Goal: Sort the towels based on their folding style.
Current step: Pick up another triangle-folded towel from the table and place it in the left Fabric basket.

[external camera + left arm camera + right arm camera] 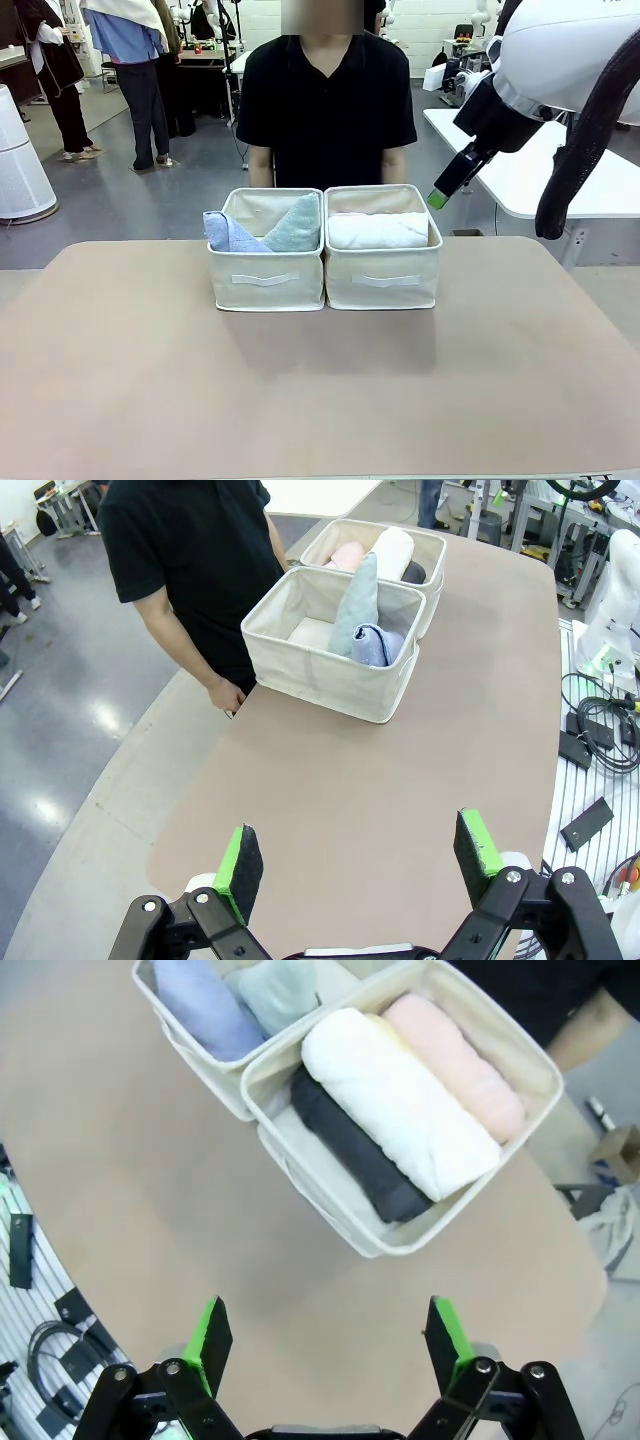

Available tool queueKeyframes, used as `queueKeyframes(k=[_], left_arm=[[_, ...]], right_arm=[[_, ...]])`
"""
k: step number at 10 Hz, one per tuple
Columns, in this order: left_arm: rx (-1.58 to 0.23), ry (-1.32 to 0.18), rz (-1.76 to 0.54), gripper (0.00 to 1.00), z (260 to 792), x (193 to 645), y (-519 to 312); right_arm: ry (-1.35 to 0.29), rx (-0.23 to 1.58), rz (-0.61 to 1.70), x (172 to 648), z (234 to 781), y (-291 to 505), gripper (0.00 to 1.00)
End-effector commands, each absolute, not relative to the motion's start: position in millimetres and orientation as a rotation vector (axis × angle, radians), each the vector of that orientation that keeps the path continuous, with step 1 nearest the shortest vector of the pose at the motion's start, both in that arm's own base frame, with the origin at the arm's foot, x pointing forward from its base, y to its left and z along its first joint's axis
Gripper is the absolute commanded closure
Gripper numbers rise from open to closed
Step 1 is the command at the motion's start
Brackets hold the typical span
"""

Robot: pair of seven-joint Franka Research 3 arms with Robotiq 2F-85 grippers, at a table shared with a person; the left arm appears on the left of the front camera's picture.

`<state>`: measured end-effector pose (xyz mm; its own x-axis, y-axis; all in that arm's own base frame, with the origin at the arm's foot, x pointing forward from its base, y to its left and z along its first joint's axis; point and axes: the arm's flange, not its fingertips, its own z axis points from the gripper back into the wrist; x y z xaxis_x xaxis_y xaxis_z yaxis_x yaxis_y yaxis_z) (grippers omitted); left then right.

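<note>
A: Any legible text, labels, brands or numbers?

B: None can be read. The two beige bins carry blank white strips on their fronts: left bin (266,262) and right bin (384,262).

A: Print on the towels?

B: None legible on the white roll (400,1100), nor on the light blue fold (377,645).

A: Anything toward 12 o'clock in the front view?

B: The person's black shirt (325,105) shows no readable logo. Background items are too small and blurred to tell.
</note>
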<state>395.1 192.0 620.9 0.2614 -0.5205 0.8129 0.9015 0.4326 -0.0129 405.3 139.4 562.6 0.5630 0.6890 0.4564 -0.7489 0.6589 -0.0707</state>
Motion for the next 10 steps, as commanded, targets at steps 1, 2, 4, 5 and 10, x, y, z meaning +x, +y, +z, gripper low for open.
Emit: queueKeyframes(k=[1, 2, 4, 5, 10], left_arm=[[-0.531, -0.855, -1.023, 0.00, 618.8, 394.0, 189.3], [-0.531, -0.855, -1.023, 0.00, 618.8, 394.0, 189.3], [-0.531, -0.855, -1.023, 0.00, 618.8, 394.0, 189.3], [-0.531, -0.855, -1.023, 0.00, 618.8, 394.0, 189.3], [-0.531, -0.855, -1.023, 0.00, 618.8, 394.0, 189.3]], right_arm=[[-0.489, 0.155, 0.854, 398.8, 557.8, 134.0, 0.00], [-0.489, 0.155, 0.854, 398.8, 557.8, 134.0, 0.00], [-0.480, 0.142, 0.843, 403.6, 563.4, 134.6, 0.00], [-0.444, 0.251, 0.870, 396.3, 587.7, 106.2, 0.00], [-0.647, 0.776, 0.998, 391.3, 654.8, -75.5, 0.00]])
